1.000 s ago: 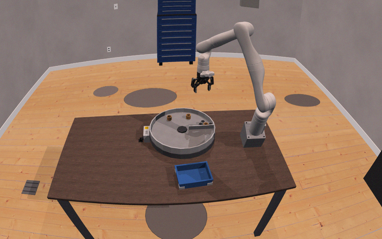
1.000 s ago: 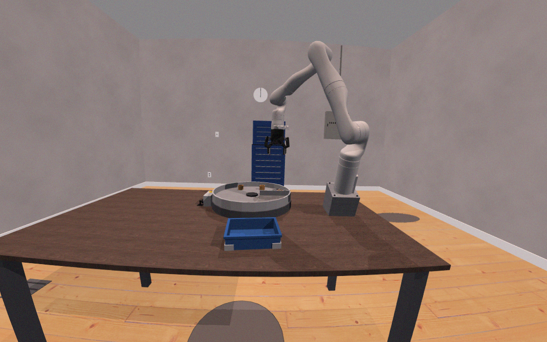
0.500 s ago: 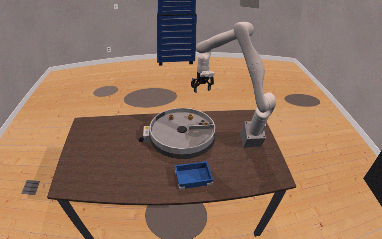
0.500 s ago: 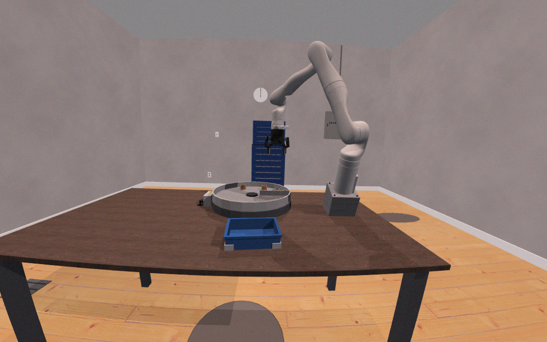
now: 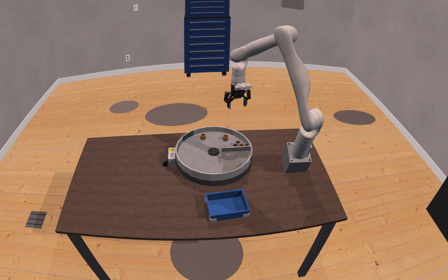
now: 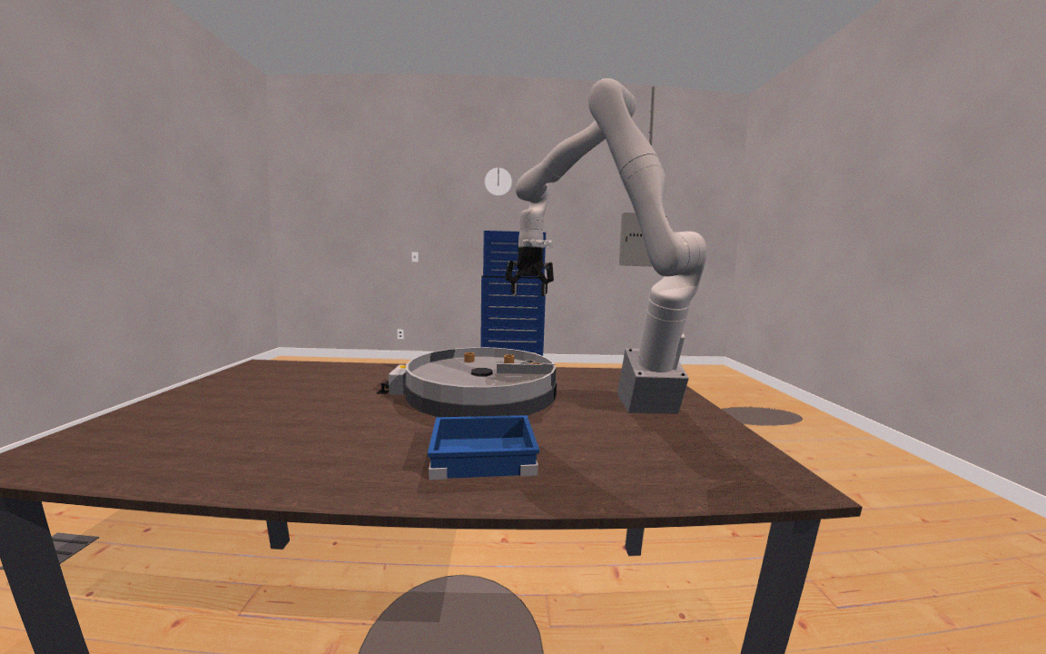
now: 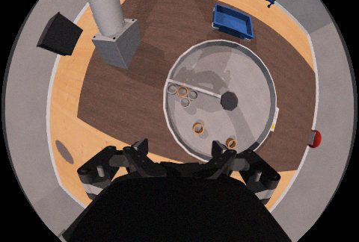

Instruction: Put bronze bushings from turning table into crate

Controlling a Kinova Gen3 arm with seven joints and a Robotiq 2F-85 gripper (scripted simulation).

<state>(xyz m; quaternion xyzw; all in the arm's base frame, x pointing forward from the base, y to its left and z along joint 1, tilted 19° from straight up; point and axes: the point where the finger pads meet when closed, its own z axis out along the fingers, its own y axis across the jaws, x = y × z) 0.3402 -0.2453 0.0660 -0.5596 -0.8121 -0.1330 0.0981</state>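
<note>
The round grey turning table (image 5: 214, 153) stands on the brown table. Two bronze bushings stand upright at its far side, one on the left (image 5: 203, 136) and one on the right (image 5: 225, 137). A third bronze bushing (image 5: 241, 144) sits among dark steel bushings (image 5: 235, 142) behind a grey bar near the right rim. In the wrist view the bronze bushings show as orange rings (image 7: 199, 128) (image 7: 230, 143) (image 7: 182, 91). The blue crate (image 5: 227, 204) stands empty near the table's front edge. My gripper (image 5: 237, 100) hangs open and empty high above the far side of the turning table.
The arm's grey base (image 5: 296, 158) stands right of the turning table. A small box with a yellow label (image 5: 171, 155) sits at the turning table's left edge. A blue drawer cabinet (image 5: 206, 41) stands at the far wall.
</note>
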